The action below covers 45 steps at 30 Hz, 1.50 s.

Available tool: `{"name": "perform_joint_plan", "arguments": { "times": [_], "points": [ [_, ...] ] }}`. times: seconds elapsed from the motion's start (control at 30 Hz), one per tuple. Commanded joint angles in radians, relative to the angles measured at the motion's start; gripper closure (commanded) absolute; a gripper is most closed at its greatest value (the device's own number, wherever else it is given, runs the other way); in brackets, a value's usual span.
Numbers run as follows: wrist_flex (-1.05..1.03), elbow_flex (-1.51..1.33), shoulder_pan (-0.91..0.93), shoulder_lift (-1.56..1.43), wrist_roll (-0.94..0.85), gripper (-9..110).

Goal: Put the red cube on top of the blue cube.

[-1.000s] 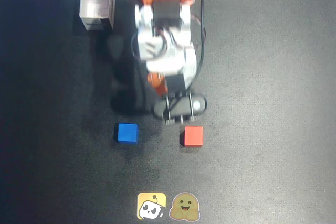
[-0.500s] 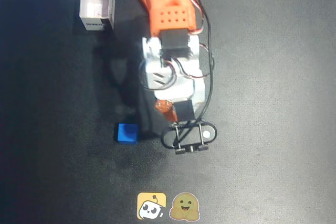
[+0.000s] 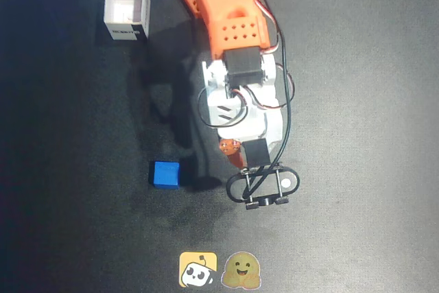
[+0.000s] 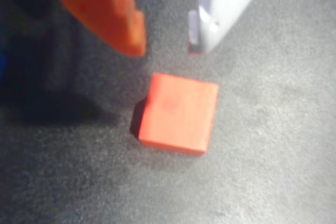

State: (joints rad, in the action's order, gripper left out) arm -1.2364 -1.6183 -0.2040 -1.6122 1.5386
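STEP: reach for grasp | small matte red cube (image 4: 178,113): frame centre in wrist view, on the table | gripper (image 4: 165,45): jaws wide, empty, above its upper edge | ADVICE: likely lower further, straddle squarely, then close | small matte blue cube (image 3: 165,173): lower-left of centre overhead, apart

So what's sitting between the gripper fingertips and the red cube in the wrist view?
Nothing: only bare dark table separates the open gripper from the red cube in the wrist view.
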Motion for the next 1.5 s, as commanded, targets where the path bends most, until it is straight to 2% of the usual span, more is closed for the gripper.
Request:
{"name": "perform_joint_plan", "arguments": {
  "times": [0.0, 0.2, 0.43, 0.53, 1.47],
  "points": [
    [0.023, 0.043, -0.012, -0.002, 0.012, 91],
    [0.08, -0.014, -0.031, 0.003, 0.032, 84],
    [0.146, -0.06, -0.055, 0.021, 0.074, 84],
    [0.169, -0.067, -0.061, 0.038, 0.086, 75],
    [0.387, -0.239, -0.095, 0.135, 0.173, 75]
  ]
}}
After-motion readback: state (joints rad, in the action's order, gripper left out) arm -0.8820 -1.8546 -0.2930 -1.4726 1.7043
